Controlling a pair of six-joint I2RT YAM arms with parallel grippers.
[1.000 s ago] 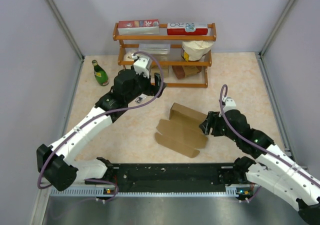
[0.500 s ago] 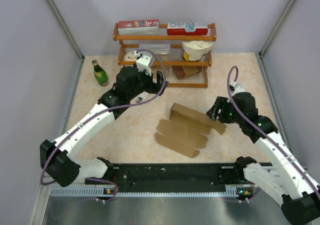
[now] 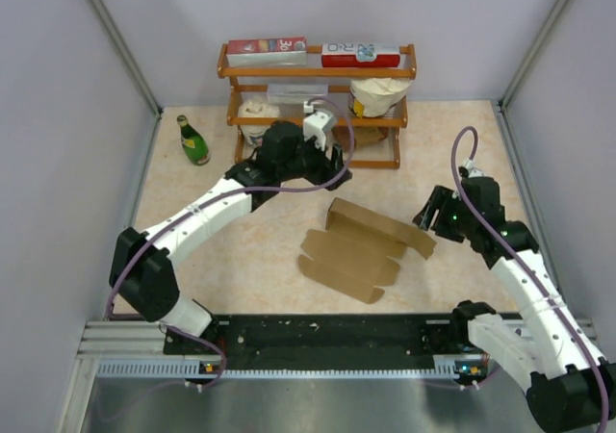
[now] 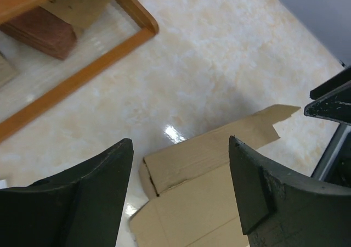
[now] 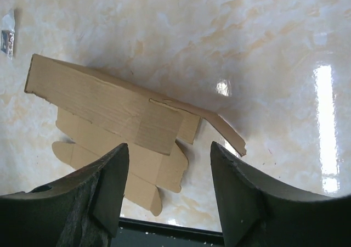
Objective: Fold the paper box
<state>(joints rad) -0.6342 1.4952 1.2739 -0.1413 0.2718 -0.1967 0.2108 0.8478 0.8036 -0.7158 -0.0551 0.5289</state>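
Pale shiny table [image 3: 260,250] fills the floor of a small booth with grey walls, and a wooden rack [image 3: 318,72] stands at the far edge. The left arm [image 3: 207,212] reaches far across the table, and the right arm [image 3: 525,279] bends in from its own side. The paper box [image 3: 351,255] lies in the middle of the table, between the two claws, and it is mostly flat. One long side [image 3: 366,219] stands up along the far edge. A little green bottle [image 3: 192,140] stands well apart, near the left wall. The left claw [image 4: 178,148] hangs over the far side of the box with its two fingers spread and nothing between them. The right claw [image 5: 167,151] hangs just past the right end, open too, and it holds nothing. A thin end flap [image 5: 227,132] pokes out toward it. I think the job is only begun, since most flaps are not folded up yet. To do this step well, one claw should press the flat part down, because light card may slide on a slick table. The other claw should pinch just the edge of one flap. It should bend the flap slowly along its crease, so the card does not tear or pop back.
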